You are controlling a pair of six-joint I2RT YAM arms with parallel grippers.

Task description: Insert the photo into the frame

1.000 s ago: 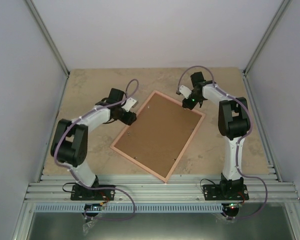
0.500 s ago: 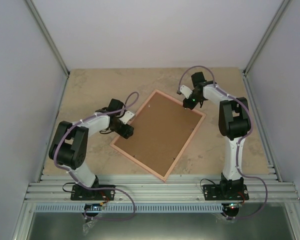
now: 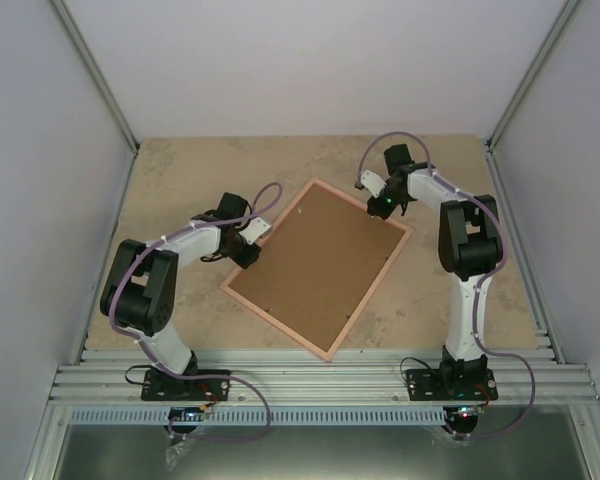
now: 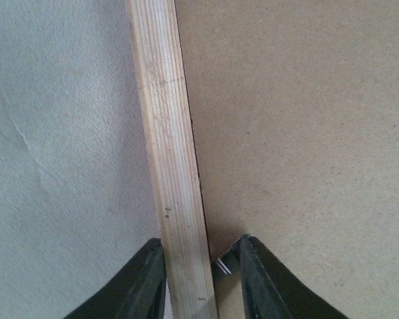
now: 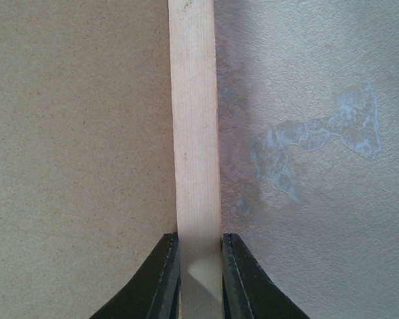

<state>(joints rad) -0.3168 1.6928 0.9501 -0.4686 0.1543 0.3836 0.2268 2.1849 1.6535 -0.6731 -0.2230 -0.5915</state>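
Observation:
The pink frame (image 3: 285,331) lies face down on the table, its brown backing board (image 3: 320,265) filling it. The photo is hidden. My left gripper (image 3: 247,251) is at the frame's left edge. In the left wrist view (image 4: 199,242) it is open, jaws astride the pale rail (image 4: 169,146), with a gap and a small metal tab on the board side (image 4: 306,133). My right gripper (image 3: 383,207) is at the far right edge. In the right wrist view (image 5: 198,236) it is shut on the rail (image 5: 194,119), beside the board (image 5: 80,133).
The tan table (image 3: 180,170) is walled by grey panels on three sides. An aluminium rail (image 3: 320,380) runs along the near edge by both arm bases. A pale stain (image 5: 319,139) marks the table right of the frame.
My left gripper has moved toward me along the frame's left edge and now sits over the rail. The frame has shifted slightly. The right arm has not moved.

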